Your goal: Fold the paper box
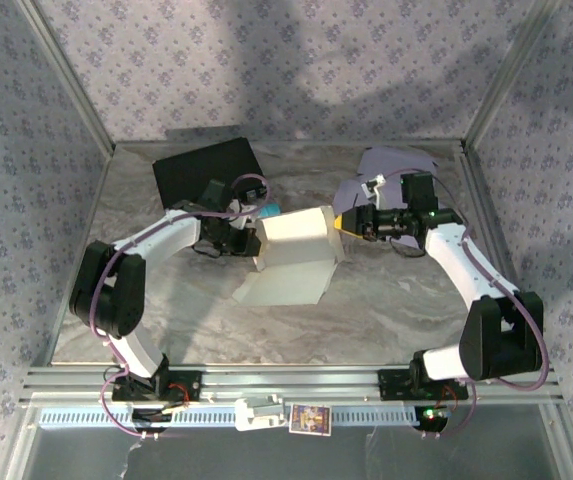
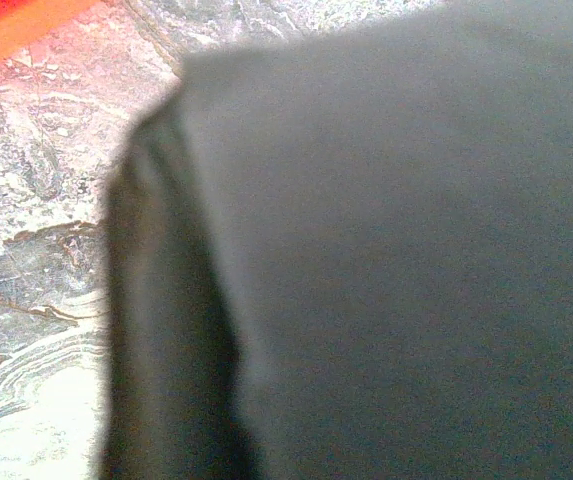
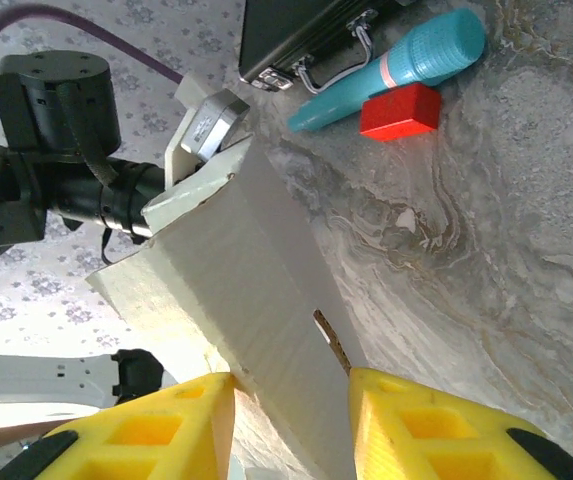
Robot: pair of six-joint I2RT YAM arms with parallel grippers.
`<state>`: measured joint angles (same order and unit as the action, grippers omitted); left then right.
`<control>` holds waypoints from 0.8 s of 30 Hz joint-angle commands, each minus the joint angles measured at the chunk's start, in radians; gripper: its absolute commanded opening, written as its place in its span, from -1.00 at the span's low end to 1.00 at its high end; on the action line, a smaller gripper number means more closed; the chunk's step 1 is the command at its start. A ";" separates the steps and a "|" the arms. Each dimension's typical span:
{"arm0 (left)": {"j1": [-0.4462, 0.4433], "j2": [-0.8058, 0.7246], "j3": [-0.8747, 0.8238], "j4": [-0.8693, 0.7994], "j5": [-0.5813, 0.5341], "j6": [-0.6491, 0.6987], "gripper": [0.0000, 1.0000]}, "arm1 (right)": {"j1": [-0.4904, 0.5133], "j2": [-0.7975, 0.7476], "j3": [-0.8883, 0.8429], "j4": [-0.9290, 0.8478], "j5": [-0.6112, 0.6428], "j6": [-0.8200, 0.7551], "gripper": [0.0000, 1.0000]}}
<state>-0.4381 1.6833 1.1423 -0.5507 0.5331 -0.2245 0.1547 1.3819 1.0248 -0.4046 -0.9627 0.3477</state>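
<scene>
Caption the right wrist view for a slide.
Right claw straddles the white paper box's near edge on the marble table; teal marker, red block and black case lie beyond.

Marble table [image 1: 396,305] bears paper box [image 1: 288,278], black case [image 1: 201,168]

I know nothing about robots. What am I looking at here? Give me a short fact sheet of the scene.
job: folding a paper box
paper box: white, partly raised, mid-table between the two arms
left gripper: shut, apparently pinching the box's left edge
right gripper: open, its yellow fingers on either side of a box panel
other items: black case, teal pen-like object, red block, all behind the box
surface: marble-patterned table
</scene>
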 commanded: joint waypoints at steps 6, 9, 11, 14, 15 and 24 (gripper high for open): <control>0.004 -0.001 0.051 -0.012 0.036 0.004 -1.00 | 0.047 0.005 0.046 -0.088 0.176 -0.070 -0.28; 0.003 -0.006 0.047 -0.012 0.035 0.004 -1.00 | 0.070 0.003 0.059 -0.106 0.248 -0.083 -0.28; 0.002 -0.010 0.047 -0.015 0.035 0.005 -1.00 | 0.082 0.000 0.061 -0.107 0.279 -0.080 -0.28; 0.000 -0.016 0.045 -0.017 0.034 0.010 -1.00 | 0.100 -0.001 0.064 -0.104 0.319 -0.076 -0.28; -0.001 -0.019 0.043 -0.016 0.033 0.010 -1.00 | 0.108 0.002 0.067 -0.105 0.328 -0.075 -0.28; -0.010 -0.039 0.024 0.002 0.030 0.007 -1.00 | 0.147 -0.005 0.057 -0.069 0.432 -0.044 -0.37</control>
<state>-0.4397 1.6852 1.1477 -0.5755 0.5232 -0.2249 0.2947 1.3815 1.0706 -0.4671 -0.5777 0.2974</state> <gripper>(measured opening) 0.086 0.322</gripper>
